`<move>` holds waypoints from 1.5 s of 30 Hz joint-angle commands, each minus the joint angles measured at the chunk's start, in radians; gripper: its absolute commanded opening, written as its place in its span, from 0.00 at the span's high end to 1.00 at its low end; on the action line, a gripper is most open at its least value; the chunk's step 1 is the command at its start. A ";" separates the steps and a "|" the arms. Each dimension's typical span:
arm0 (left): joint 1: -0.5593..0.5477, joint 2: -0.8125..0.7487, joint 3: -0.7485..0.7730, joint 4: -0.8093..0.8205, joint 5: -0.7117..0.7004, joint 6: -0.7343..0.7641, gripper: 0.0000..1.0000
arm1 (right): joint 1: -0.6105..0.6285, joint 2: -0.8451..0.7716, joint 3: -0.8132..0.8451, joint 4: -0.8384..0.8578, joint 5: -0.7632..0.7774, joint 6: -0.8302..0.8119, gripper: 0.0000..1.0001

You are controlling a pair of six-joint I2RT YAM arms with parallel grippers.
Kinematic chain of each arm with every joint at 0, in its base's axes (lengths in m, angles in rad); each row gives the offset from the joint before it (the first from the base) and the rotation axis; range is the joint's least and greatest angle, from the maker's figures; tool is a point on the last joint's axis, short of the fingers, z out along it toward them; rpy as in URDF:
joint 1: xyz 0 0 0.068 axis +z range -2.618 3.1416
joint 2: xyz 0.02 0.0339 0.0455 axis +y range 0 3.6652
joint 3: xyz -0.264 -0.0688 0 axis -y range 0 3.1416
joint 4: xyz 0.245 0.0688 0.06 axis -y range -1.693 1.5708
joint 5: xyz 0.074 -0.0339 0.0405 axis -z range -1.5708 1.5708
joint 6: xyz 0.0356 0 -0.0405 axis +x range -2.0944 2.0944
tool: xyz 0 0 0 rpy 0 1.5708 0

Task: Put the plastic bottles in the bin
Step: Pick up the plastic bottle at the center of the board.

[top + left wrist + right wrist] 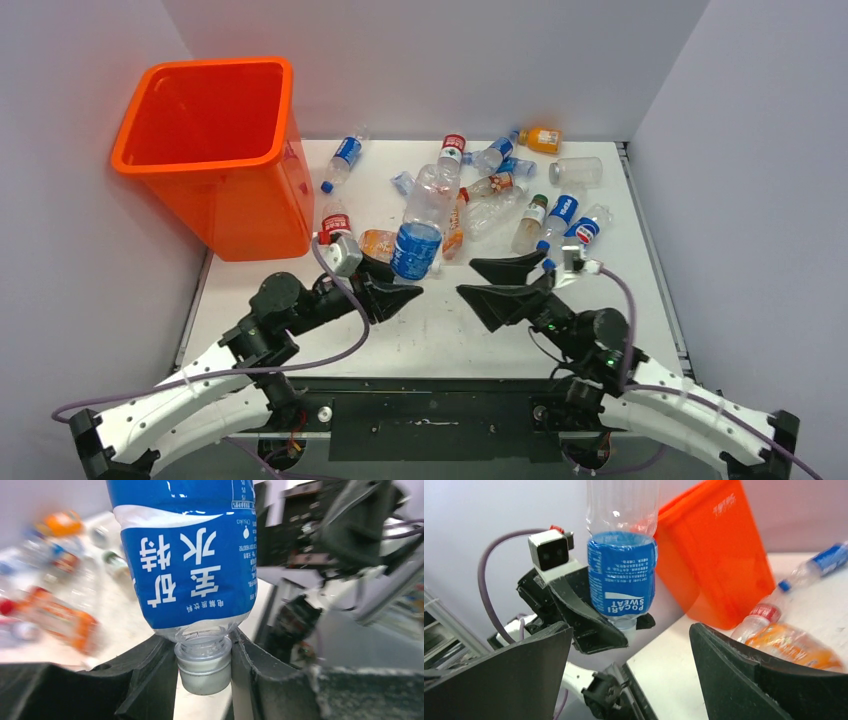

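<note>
My left gripper (pixel 405 290) is shut on the white cap and neck of a large clear bottle with a blue label (pixel 420 225). The bottle stands cap down, clamped between both fingers (pixel 204 665), and its body (pixel 190 555) rises above them. To its right my right gripper (pixel 470 278) stands open with nothing between its fingers (pixel 631 630). It faces the held bottle (pixel 621 575). The orange bin (pixel 250 210) stands at the back left, its mouth open upward. Several more plastic bottles (pixel 500 190) lie scattered across the back of the table.
An orange-tinted bottle (pixel 378 243) and a red-labelled bottle (pixel 335 222) lie just beyond the left gripper, beside the bin wall (pixel 719 555). Grey walls close in the table on three sides. A purple cable (pixel 340 340) loops off the left wrist.
</note>
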 commanded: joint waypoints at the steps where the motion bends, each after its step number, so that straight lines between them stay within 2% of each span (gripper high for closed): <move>1: -0.006 -0.041 0.200 -0.370 -0.163 0.482 1.00 | 0.004 -0.195 0.215 -0.530 0.112 -0.199 0.10; 4: -0.009 -0.050 0.258 -0.525 -0.191 0.800 1.00 | 0.005 -0.201 0.389 -0.800 0.173 -0.268 0.10; 9: -0.042 -0.051 0.234 -0.642 -0.265 1.265 1.00 | 0.004 -0.134 0.593 -0.980 0.217 -0.312 0.10; 11: -0.083 -0.069 0.179 -0.615 -0.342 1.474 1.00 | 0.006 -0.090 0.647 -1.023 0.219 -0.319 0.10; 15: -0.198 -0.109 0.021 -0.425 -0.552 1.877 1.00 | 0.006 -0.009 0.722 -1.096 0.153 -0.336 0.10; 17: -0.218 -0.088 0.018 -0.395 -0.599 1.950 1.00 | 0.006 0.043 0.751 -1.136 0.104 -0.348 0.10; 24: -0.305 -0.025 0.056 -0.362 -0.596 2.072 1.00 | 0.005 0.200 0.739 -1.180 -0.090 -0.372 0.10; 33: -0.420 0.035 0.092 -0.508 -0.600 2.146 1.00 | 0.005 0.288 0.705 -1.253 -0.249 -0.425 0.10; 45: -0.452 0.031 0.145 -0.577 -0.637 2.152 1.00 | 0.005 0.289 0.571 -1.286 -0.302 -0.433 0.10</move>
